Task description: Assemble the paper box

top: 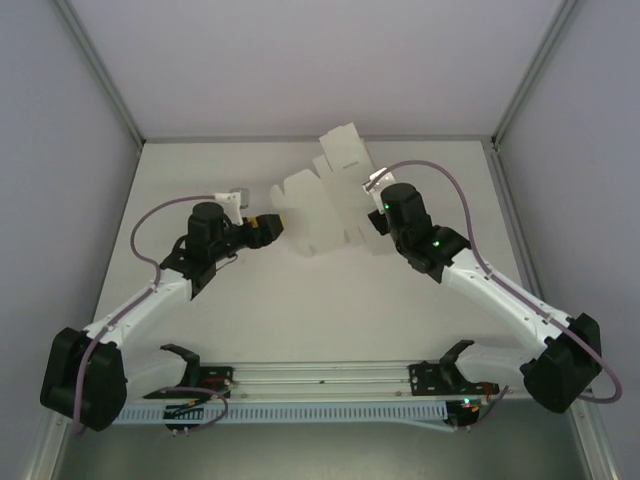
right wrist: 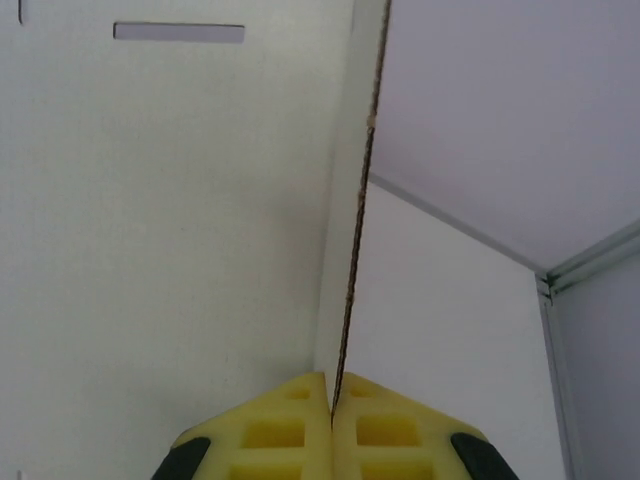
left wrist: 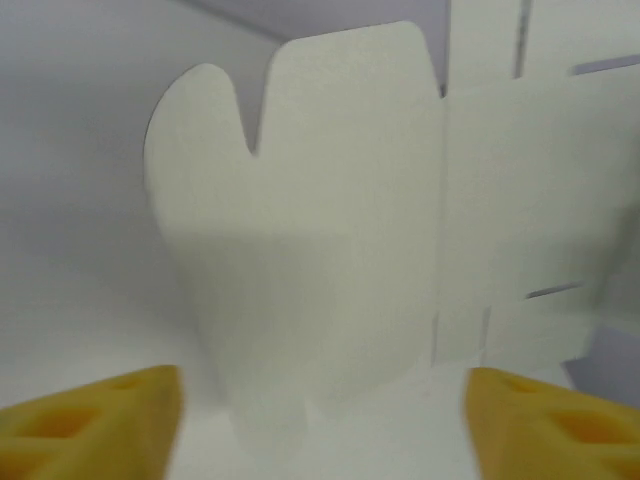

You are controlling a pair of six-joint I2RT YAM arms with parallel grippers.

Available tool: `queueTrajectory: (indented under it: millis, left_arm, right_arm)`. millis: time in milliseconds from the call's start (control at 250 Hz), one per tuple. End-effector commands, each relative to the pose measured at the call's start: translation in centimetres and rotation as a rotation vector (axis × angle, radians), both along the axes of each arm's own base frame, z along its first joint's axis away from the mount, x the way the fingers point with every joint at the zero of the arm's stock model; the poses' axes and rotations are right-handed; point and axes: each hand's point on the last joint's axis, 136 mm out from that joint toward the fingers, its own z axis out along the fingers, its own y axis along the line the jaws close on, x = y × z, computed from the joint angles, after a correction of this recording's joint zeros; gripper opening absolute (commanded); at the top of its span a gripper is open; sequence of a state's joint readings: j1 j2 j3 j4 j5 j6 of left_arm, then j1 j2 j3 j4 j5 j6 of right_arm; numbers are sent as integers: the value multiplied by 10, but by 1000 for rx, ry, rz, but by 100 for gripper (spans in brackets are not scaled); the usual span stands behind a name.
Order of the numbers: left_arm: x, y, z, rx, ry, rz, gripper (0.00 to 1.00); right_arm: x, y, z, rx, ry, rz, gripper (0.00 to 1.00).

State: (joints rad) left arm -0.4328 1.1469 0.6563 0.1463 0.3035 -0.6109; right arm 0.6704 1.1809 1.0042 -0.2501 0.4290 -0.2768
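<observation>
- White card box [top: 325,200], partly folded, is held above the worktop [top: 300,310].
- Left claw [left wrist: 320,400] open, facing it.
- Right claw [right wrist: 332,390] clamped on its panel edge.

Robotics lab cell — white table [top: 300,330]; plain pale walls [top: 50,150]; aluminium frame posts [top: 100,70]. Arms [top: 150,300] bolted to a rail [top: 320,378].

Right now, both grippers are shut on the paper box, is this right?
Not quite. The right gripper is shut on the paper box, but the left gripper stands open, short of the flap, as the left wrist view shows.
</observation>
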Motion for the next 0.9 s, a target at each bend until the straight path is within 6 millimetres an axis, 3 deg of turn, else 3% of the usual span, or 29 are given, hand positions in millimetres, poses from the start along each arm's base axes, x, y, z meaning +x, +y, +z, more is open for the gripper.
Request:
queueTrajectory:
  millis: [0, 56, 132, 291, 411, 683, 898]
  left_arm:
    - [6, 32, -34, 171, 101, 148, 99]
    - [7, 33, -34, 204, 111, 139, 100]
    - [7, 32, -21, 227, 93, 124, 100]
    - [10, 33, 26, 220, -19, 120, 100]
    - [14, 31, 48, 201, -69, 126, 100]
    - [52, 23, 45, 251, -11, 156, 100]
    - [78, -18, 35, 223, 12, -1, 100]
  right_arm:
    - [-35, 42, -15, -44, 73, 381, 0]
    - [-46, 50, -29, -65, 113, 471, 0]
    - [-45, 48, -38, -112, 137, 479, 0]
    - [-23, 35, -47, -264, 68, 421, 0]
    - [-12, 37, -64, -410, 49, 471, 0]
    - [1, 50, -71, -548, -139, 483, 0]
    - [-7, 56, -78, -524, -117, 524, 0]
